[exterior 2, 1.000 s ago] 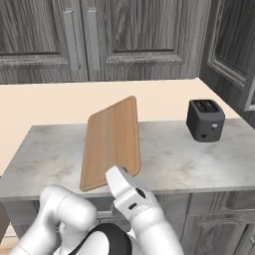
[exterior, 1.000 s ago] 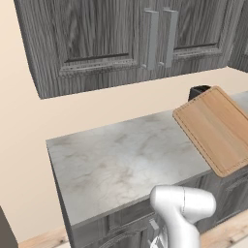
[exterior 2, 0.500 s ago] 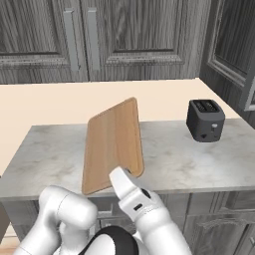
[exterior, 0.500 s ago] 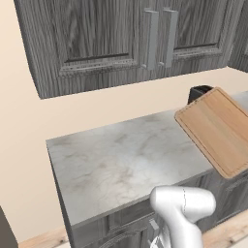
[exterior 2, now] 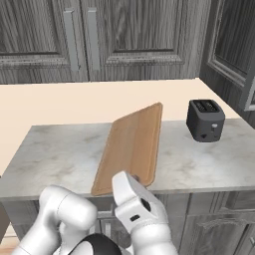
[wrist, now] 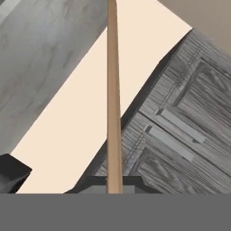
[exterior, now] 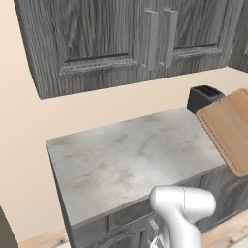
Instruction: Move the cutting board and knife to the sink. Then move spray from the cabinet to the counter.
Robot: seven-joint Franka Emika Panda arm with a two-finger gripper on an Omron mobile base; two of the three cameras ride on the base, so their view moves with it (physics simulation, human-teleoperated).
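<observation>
One board: lifted, tilted, clear of the counter.
Left base: board (exterior: 227, 128) at right edge, above counter (exterior: 126, 160), toaster (exterior: 203, 97) behind.
Right base: board (exterior 2: 132, 147) held at near edge — toaster (exterior 2: 205, 119) right.
Hand: gripper (wrist: 114, 182) clamped on board (wrist: 113, 90), edge-on; cabinet (wrist: 180, 131) beyond.

Nothing here carries any writing that I can read: no labels, brands, numbers or signs anywhere.
</observation>
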